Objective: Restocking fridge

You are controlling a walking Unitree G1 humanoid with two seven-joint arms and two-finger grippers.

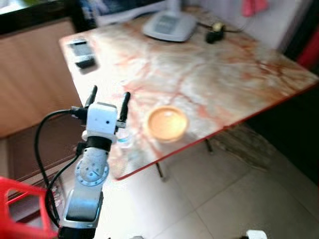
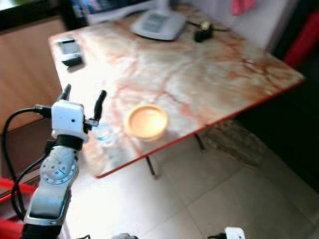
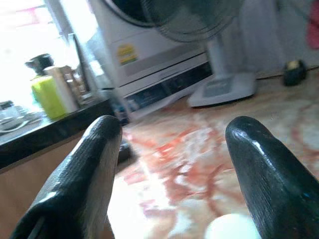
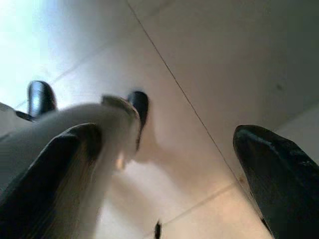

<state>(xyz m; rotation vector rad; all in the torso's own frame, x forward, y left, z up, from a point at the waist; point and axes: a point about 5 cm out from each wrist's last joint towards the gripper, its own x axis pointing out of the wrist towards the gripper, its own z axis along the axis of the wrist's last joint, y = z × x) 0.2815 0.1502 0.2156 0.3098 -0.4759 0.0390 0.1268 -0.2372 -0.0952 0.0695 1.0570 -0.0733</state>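
Bottle (image 2: 103, 132) stands on the table (image 2: 209, 74) just below your left gripper (image 1: 107, 99), its 2 fingers apart: reaching step, so lower and close; right gripper (image 4: 164, 164) hangs open.

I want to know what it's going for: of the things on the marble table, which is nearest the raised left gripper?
The small clear bottle just below the left gripper, nearer than the orange bowl.

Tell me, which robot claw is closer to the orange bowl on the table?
The left claw. It is raised, open, over the marble table's near edge, just left of the orange bowl. The right claw hangs low, open, pointing at the tiled floor.
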